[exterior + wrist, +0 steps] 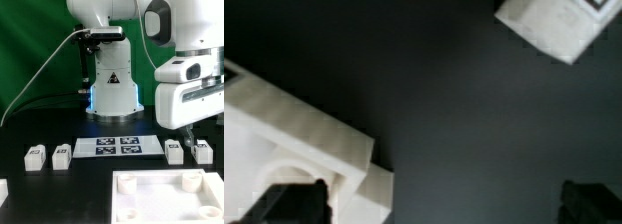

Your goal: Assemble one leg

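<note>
- Legs come first: the far-left leg (37, 155) and the neighbour leg (62, 155), small white marker-faced blocks, sit side by side at the exterior view's left, well apart from the gripper (196, 130).
- Next we meet the marker board (118, 146), flat on the dark table (90, 185), with the white square tabletop (165, 200) nearer the camera.
- To the right of the board stand the inner right leg (175, 152) and the outer right leg (203, 153), near each other but not touching. Each seems to lie with its longer side pointing away from the exterior camera.
- The gripper hangs just above and behind these two. We judge them the nearest candidates, lying below the fingertips, so the coming move is mostly a descent.
- In the wrist view we see the fingers (295, 205) spread wide, with only bare table between them; they hold nothing.
</note>
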Controlling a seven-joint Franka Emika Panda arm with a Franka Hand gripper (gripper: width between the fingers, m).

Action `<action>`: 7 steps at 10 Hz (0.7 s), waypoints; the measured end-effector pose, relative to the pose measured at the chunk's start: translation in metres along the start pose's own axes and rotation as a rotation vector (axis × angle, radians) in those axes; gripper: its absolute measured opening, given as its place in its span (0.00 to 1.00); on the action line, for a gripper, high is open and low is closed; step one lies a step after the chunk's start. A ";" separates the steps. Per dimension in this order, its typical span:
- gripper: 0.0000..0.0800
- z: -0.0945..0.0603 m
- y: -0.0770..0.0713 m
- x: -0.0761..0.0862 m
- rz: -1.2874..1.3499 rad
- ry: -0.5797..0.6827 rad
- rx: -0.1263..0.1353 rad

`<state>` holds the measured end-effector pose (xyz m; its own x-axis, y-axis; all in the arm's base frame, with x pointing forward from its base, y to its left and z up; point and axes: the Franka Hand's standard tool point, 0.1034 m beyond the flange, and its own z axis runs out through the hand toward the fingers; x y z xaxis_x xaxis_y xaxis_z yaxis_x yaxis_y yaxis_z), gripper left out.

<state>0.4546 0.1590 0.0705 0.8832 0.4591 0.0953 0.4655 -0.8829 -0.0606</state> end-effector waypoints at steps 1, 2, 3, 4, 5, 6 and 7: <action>0.81 0.000 -0.001 0.000 0.082 0.001 0.005; 0.81 0.001 -0.004 0.000 0.205 -0.001 0.012; 0.81 0.007 -0.017 -0.003 0.354 -0.019 0.019; 0.81 0.009 -0.027 -0.004 0.389 -0.021 0.021; 0.81 0.012 -0.034 -0.009 0.381 -0.020 0.021; 0.81 0.013 -0.033 -0.011 0.367 -0.054 0.022; 0.81 0.012 -0.032 -0.010 0.366 -0.060 0.022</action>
<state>0.4310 0.1841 0.0593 0.9929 0.1185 0.0054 0.1184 -0.9878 -0.1015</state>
